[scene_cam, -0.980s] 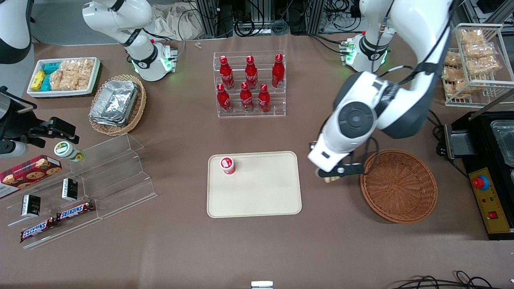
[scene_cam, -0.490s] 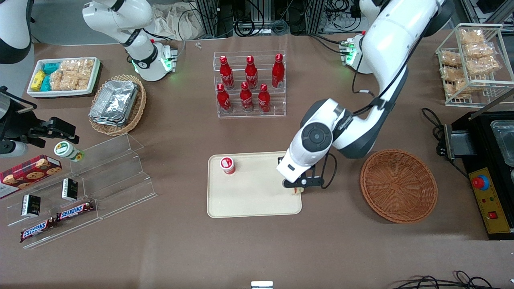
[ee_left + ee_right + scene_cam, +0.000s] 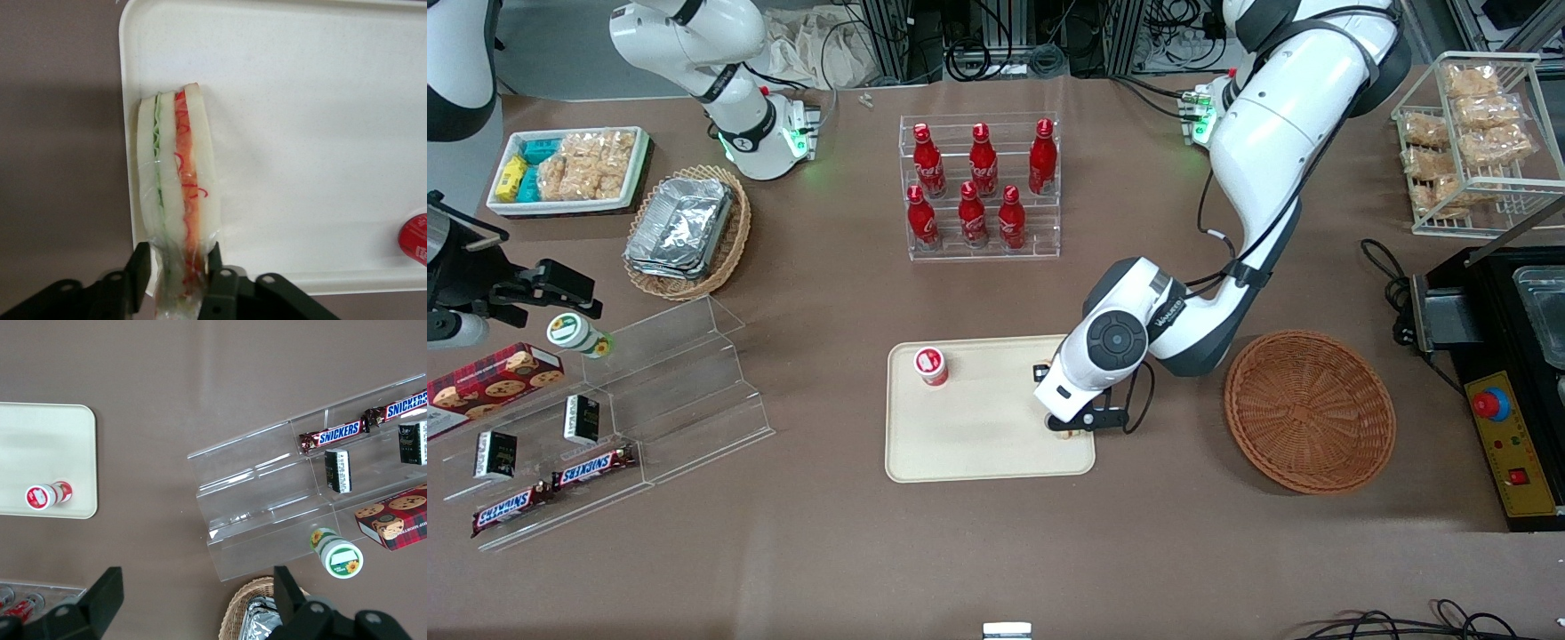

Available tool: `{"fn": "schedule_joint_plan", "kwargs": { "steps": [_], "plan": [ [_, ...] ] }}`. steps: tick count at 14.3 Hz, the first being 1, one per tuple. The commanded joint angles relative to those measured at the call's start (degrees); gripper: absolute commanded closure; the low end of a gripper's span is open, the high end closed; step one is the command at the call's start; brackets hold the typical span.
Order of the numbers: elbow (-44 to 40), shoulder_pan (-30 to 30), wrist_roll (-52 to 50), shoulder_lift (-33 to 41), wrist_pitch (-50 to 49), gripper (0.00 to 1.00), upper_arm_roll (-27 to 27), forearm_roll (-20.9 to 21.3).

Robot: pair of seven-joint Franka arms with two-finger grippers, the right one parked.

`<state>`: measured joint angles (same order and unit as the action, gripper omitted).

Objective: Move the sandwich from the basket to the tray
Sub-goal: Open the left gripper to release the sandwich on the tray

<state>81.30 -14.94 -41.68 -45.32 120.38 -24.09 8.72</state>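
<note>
1. One gripper (image 3: pixel 177 283) is at work. Its two black fingers (image 3: pixel 137 273) are clamped on the narrow end of the one sandwich (image 3: pixel 177 193), one finger against each bread face.
2. The sandwich stands on edge, its filling side up: a green layer and an orange-red layer between three pale bread slices, all under clear wrap. It sits over the tray (image 3: pixel 300 133), just inside the rim and close to a rounded corner.
3. In the front view the gripper (image 3: pixel 1074 428) is low over the tray (image 3: pixel 987 444), at the edge nearest the basket (image 3: pixel 1309 411) and toward the corner closer to the camera. Only a sliver of the sandwich (image 3: pixel 1075 432) shows under the wrist.
4. The left arm (image 3: pixel 1254 160) reaches down from its base at the table's edge farthest from the camera, bends at the elbow, and its wrist points down at the tray.
5. One small red-capped container (image 3: pixel 930 365) stands on the tray near the corner toward the parked arm.
6. The one reddish-brown basket holds nothing and lies beside the tray, toward the working arm's end.
7. Six red bottles (image 3: pixel 983 162) stand in a clear rack, three per row.
</note>
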Motion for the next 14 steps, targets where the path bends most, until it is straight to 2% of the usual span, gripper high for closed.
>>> {"fn": "schedule_joint_plan", "kwargs": {
  "steps": [1, 5, 7, 10, 14],
  "plan": [
    [-1.58, -0.01, -0.59, 0.67, -2.77, 0.01, 0.01, -0.44],
    [-4.91, 5.52, 1.06, 5.75, -16.27, 0.01, -0.08, -7.21],
    [-5.45, 8.16, 5.97, 10.40, -25.07, 0.01, 0.19, -7.31],
    [-5.27, 14.92, 13.79, 15.42, -32.90, 0.01, 0.28, -7.05],
    [-5.36, 23.44, 21.02, 21.23, -38.01, 0.01, 0.80, -4.42]
  ]
}}
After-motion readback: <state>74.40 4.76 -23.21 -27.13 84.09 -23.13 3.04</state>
